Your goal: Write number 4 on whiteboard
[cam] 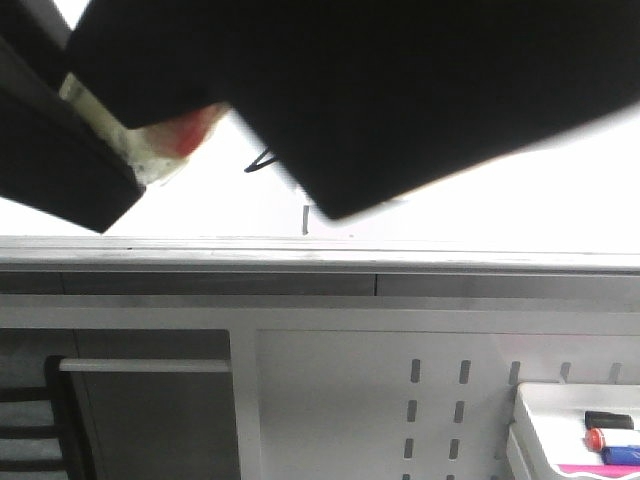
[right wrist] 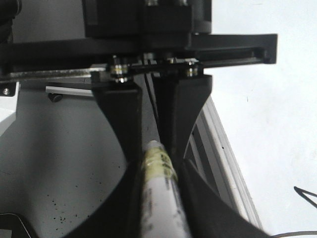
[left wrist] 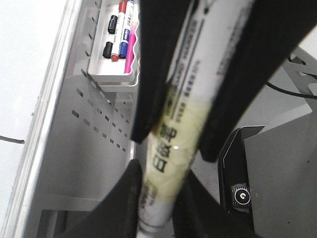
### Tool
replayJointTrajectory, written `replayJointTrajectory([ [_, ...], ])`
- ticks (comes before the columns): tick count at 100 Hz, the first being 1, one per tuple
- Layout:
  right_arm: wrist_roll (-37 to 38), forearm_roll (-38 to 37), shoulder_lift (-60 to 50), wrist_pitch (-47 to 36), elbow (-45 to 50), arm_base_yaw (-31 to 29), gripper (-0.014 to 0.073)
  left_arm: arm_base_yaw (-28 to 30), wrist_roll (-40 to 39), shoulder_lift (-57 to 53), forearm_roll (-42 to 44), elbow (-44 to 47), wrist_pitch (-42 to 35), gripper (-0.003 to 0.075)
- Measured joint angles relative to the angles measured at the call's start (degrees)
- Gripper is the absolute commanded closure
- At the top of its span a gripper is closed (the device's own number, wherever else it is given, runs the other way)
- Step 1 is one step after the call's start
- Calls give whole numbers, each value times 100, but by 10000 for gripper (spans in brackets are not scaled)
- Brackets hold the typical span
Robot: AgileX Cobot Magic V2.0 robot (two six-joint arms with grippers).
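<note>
A white marker [left wrist: 173, 124] with yellowish tape and black print is held by both grippers at once. My left gripper [left wrist: 162, 172] is shut on one end of its barrel. My right gripper [right wrist: 158, 166] is shut on the marker [right wrist: 161, 198] further along. In the front view the taped marker [cam: 150, 140], red at one end, shows between the two black gripper bodies. Behind them lies the glossy whiteboard [cam: 500, 195]. Thin black strokes of the number 4 [cam: 262, 160] peek out from under the right gripper; most of the figure is hidden. One stroke [right wrist: 304, 194] also shows in the right wrist view.
A grey metal rail [cam: 320, 255] runs along the whiteboard's edge, with a perforated grey panel [cam: 440, 400] beyond it. A small white tray [cam: 545, 440] there holds several spare markers [left wrist: 121, 29]. A black device with a round button [left wrist: 241, 196] sits beside the left gripper.
</note>
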Motion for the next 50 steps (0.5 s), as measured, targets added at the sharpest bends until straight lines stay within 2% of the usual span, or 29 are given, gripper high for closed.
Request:
replayJointTrajectory([
  [10,0,0,0,10,0,0,581,0,10,0,0,0,0,740],
  [31,0,-2,-12,108,0,0,134,-7,-21,8,-24,0,-33,740],
  [38,0,-2,-55,167,0,0,83,-7,-78,8,-36,0,-109,740],
  [50,0,-12,-203,282,0,0,84,-7,-110,8,-36,0,-196,740],
])
